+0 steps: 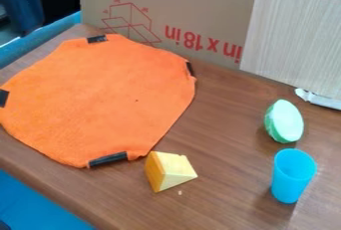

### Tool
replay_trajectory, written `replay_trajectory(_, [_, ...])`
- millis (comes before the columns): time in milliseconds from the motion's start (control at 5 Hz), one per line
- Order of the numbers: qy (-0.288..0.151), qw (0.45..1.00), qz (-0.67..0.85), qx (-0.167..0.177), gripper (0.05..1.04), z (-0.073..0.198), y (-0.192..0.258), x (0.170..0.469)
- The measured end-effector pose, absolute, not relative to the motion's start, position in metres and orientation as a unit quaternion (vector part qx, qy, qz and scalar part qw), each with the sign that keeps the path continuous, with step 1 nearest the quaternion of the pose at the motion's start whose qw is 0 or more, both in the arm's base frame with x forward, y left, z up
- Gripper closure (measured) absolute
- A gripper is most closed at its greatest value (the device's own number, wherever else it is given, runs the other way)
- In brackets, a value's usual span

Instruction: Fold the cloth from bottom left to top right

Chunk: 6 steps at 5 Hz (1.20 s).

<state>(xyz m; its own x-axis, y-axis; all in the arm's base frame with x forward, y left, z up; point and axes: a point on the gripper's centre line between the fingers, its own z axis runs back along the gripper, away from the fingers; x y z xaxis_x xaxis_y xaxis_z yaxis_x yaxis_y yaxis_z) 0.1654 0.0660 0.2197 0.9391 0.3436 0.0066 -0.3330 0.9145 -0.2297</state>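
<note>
Blue cup (291, 181), orange cloth (100, 99) spread flat — upside-down red print (200, 41) on cardboard (193, 0) — gripper's state unclear

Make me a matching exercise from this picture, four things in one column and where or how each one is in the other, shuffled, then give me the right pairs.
Column 1
1. Orange cloth
2. Yellow wedge
3. Blue cup
4. Green rounded piece

Column 2
A. Upright, open end up
B. Between the camera and the cardboard, just beyond the cup
C. Spread out, not folded over
D. Close beside a black strip on the cloth's near edge

Right pairs: 1-C, 2-D, 3-A, 4-B
</note>
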Motion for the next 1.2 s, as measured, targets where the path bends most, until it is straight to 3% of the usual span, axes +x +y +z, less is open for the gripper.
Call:
replay_trajectory(200, [-0.035, 0.971, 0.208, -0.116, 0.083, 0.207, 0.105, 0.167])
replay_trajectory(400, [-0.067, 0.966, 0.234, -0.082, 0.083, 0.193, 0.146, 0.168])
replay_trajectory(800, [-0.063, 0.956, 0.284, -0.042, 0.083, 0.130, 0.231, 0.193])
replay_trajectory(1200, [-0.062, 0.942, 0.330, 0.003, 0.083, 0.083, 0.276, 0.210])
